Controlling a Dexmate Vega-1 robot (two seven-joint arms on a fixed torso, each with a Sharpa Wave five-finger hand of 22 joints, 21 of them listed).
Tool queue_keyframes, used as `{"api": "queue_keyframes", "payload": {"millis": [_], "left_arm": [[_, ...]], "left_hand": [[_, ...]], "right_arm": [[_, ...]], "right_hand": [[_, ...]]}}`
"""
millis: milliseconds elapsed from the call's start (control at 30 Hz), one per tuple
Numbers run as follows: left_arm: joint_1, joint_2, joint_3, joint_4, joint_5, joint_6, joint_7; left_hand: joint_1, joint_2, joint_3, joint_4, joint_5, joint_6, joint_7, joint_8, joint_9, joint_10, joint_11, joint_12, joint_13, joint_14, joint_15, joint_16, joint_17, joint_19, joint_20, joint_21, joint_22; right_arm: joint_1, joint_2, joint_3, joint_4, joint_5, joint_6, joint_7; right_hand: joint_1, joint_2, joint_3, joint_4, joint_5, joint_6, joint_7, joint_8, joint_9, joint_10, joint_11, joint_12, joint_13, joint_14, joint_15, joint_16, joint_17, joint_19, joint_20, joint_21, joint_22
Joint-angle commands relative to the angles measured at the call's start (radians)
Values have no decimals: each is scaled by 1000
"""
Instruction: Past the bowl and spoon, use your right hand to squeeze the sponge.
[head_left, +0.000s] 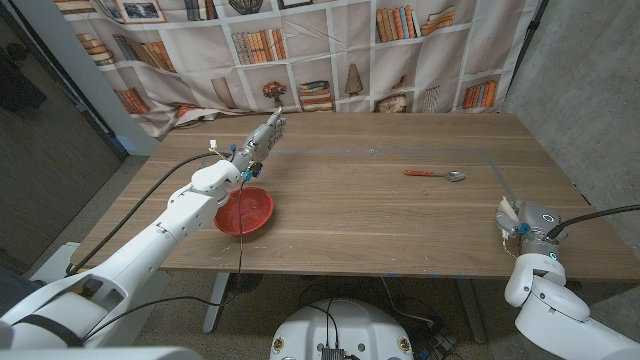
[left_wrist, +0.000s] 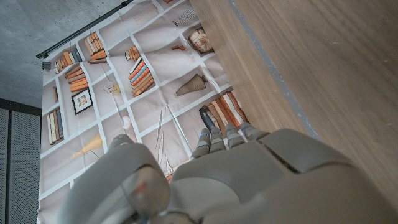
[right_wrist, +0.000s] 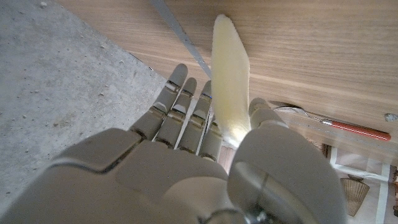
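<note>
Across the wooden table the whole scene is laid out under the head camera, with a printed bookshelf backdrop hanging behind the far edge. The left arm reaches in long from the near-left corner, and the left hand is raised above the table's far-left part with its fingers stretched out straight, holding nothing; the left wrist camera looks along the palm of that hand at the backdrop and the table edge. Just beneath that forearm sits the red bowl, near the left front of the table. Over on the right, the right hand is at the table's near-right edge, and the right wrist camera gives the clear look: the right hand has the pale yellow sponge pinched between thumb and fingers, the sponge standing on edge and poking out past the fingertips. From the head view the sponge is just a pale sliver above the wrist. The spoon, red handle and metal bowl, lies flat right of the table's centre, well apart from the bowl and farther from the robot than the right hand; it shows again past the sponge in the right wrist view.
</note>
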Motion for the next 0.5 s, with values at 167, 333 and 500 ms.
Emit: {"api": "queue_keyframes", "payload": {"millis": [167,333,500], "left_arm": [[15,8,-4,-19,-2,8,12],[14,8,-4,-17,-2,4,10],[13,6,-3,-13,-2,6,9]], "left_hand": [[4,5,-8,1,-2,4,3,-4,4,2,-4,1,5,-1,-2,2,5,0,5,0,6],[5,6,-9,1,-2,4,3,-4,4,2,-4,1,5,-1,-2,2,5,0,5,1,6],[5,6,-9,1,-2,6,2,-3,4,2,-4,1,5,-1,-2,2,5,0,6,1,6]], "right_arm": [[14,-67,-16,-4,87,14,-19],[5,-88,-3,-11,117,42,-14],[-6,-122,6,-18,144,71,1]], "right_hand": [[-51,-43,-48,6,8,-48,11,6,-7,-42,10,-5,4,-36,16,-1,-11,-14,27,-25,3],[-90,-67,-78,16,11,-84,23,6,-14,-68,17,-5,5,-59,29,-2,-19,-27,57,-44,2],[-135,-82,-105,32,14,-105,29,11,-20,-87,25,-2,5,-79,46,-1,-26,-46,95,-69,2]]}}
